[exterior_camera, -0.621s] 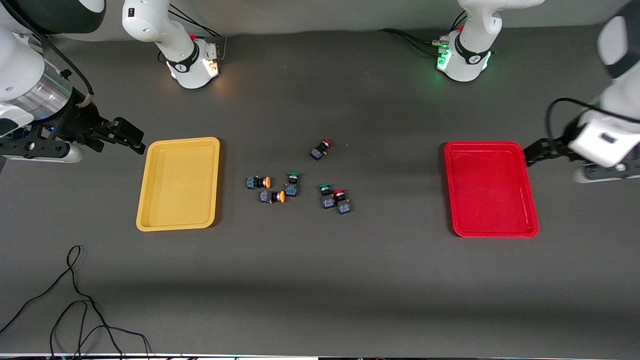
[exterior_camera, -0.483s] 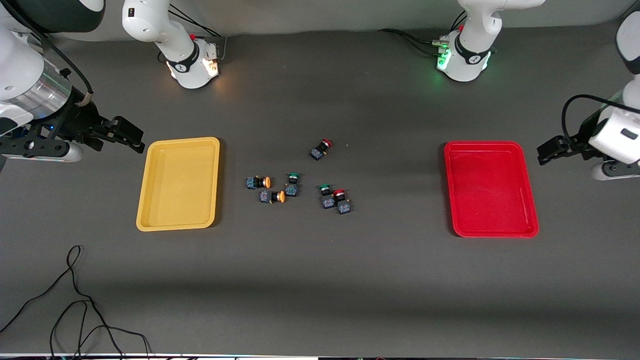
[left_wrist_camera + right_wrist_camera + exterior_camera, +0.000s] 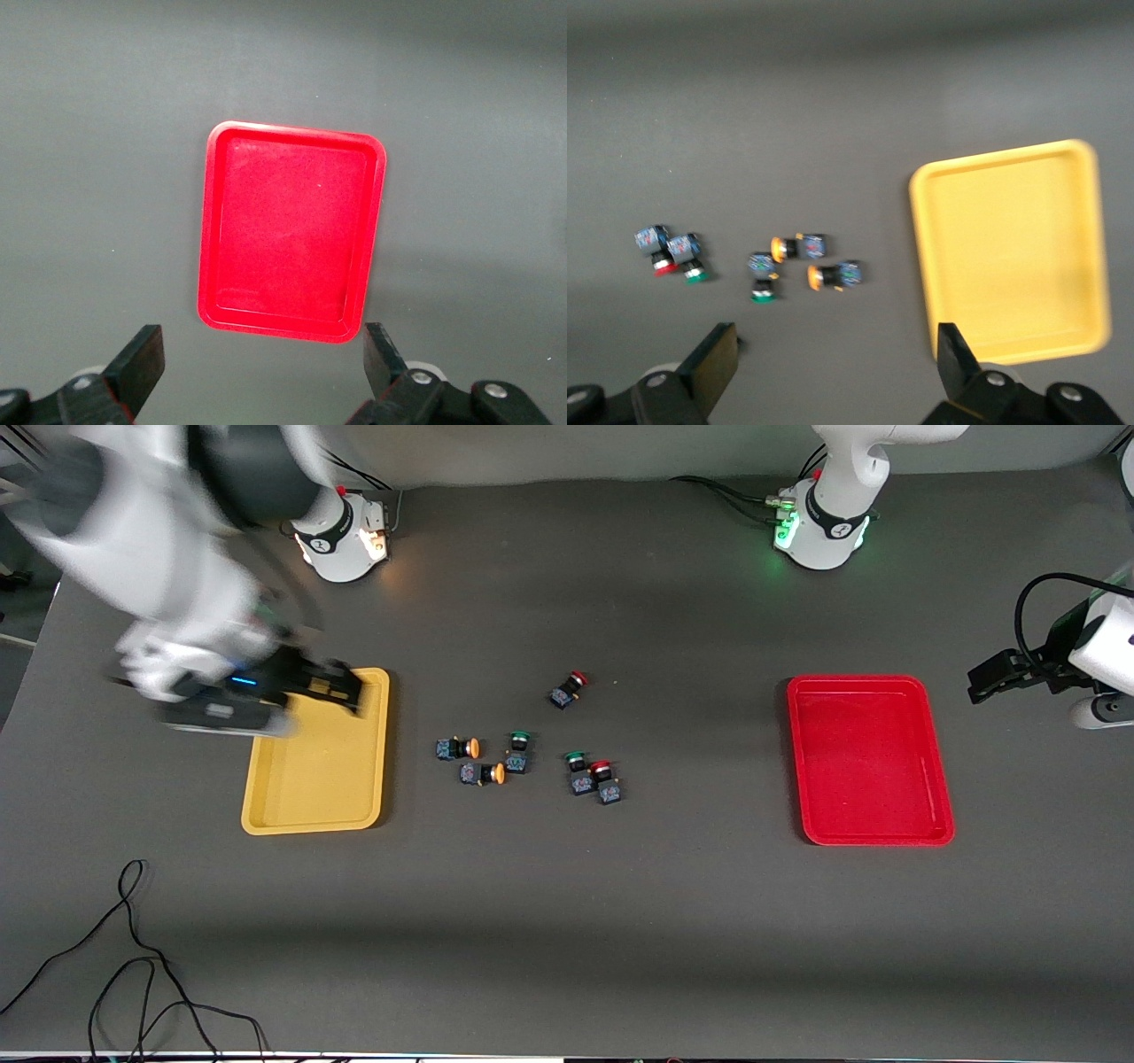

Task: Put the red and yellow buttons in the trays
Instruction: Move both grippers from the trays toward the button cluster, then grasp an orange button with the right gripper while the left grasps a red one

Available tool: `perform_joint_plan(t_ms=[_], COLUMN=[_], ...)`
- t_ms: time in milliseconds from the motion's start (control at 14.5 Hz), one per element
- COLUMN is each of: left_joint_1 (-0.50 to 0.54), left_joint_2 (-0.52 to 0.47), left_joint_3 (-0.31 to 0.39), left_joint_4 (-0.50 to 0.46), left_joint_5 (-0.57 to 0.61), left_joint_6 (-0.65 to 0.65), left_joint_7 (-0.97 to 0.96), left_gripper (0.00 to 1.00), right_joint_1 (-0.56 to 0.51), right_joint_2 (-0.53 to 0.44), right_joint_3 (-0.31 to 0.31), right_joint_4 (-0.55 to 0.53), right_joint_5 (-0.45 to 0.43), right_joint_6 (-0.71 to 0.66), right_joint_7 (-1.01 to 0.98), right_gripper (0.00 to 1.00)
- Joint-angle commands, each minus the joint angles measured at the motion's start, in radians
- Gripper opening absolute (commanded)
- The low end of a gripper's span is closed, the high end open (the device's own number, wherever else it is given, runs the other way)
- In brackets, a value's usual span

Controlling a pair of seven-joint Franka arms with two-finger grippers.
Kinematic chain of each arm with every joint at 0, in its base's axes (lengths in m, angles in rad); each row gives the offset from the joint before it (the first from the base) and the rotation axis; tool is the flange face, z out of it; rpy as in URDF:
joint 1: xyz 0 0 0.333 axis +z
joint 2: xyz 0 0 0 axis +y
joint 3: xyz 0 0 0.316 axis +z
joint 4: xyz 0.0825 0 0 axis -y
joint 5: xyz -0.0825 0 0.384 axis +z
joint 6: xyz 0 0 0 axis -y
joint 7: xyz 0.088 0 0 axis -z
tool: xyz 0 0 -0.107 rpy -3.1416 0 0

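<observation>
While both claws gape empty, right claw [image 3: 341, 686] over yellow tray [image 3: 292, 815], left claw [image 3: 983, 682] beside red tray [image 3: 873, 833], black-bodied red-capped and yellow-capped buttons [image 3: 483, 772] between.

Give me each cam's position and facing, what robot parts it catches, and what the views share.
Front view: high across the table, facing both bases; sees the yellow tray, red tray, the button cluster, the right claw over the yellow tray, and the left claw over bare table by the red tray.
Left wrist view: on the left wrist, looking down at the red tray; its open claw shows.
Right wrist view: looking down at the yellow tray and buttons; its open claw shows.
Shared: each wrist view shares one tray with the front view.
</observation>
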Motion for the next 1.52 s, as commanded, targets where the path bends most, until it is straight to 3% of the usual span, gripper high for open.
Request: perform_joint_plan(t_ms=[0,276,414,621,828,1034,1172,1448], left_joint_1=[-0.023,-0.078,-0.129,-0.218,-0.322,-0.337,-0.348,-0.397], left_joint_2=[-0.004,0.040,0.072,0.138,0.227,0.362,0.448,0.577], left_joint_3=[-0.002,-0.025,-0.025,-0.027,-0.047,-0.184,-0.240,-0.248], left_joint_4=[0.004,-0.005,-0.007,-0.007,-0.005,-0.002,0.001,0.011], left_joint_5=[0.012,0.001,-0.002,-0.031,-0.032,-0.031,-0.020,-0.011], left_joint_6=[-0.033,-0.067,-0.052,0.014,0.129,0.305,0.426,0.611], left_joint_7=[0.009,-0.007,-0.041,-0.151,-0.335,-0.626,-0.751,-0.885], left_gripper=[1.00,1.00,1.00,1.00,1.00,1.00,1.00,1.00], right_joint_1=[0.003,0.001,0.002,-0.011,-0.053,-0.054,-0.053,-0.065], right_joint_2=[0.032,0.107,0.165,0.237,0.300,0.363,0.389,0.411], right_joint_3=[0.109,0.202,0.235,0.262,0.312,0.315,0.323,0.355], right_joint_4=[-0.152,-0.368,-0.400,-0.398,-0.409,-0.407,-0.409,-0.409], right_joint_5=[0.022,0.131,0.192,0.200,0.345,0.445,0.478,0.491], right_joint_6=[0.190,0.388,0.416,0.435,0.435,0.441,0.450,0.500], right_joint_7=[0.146,0.128,0.116,0.110,0.091,0.090,0.090,0.090], right_gripper=[1.00,1.00,1.00,1.00,1.00,1.00,1.00,1.00])
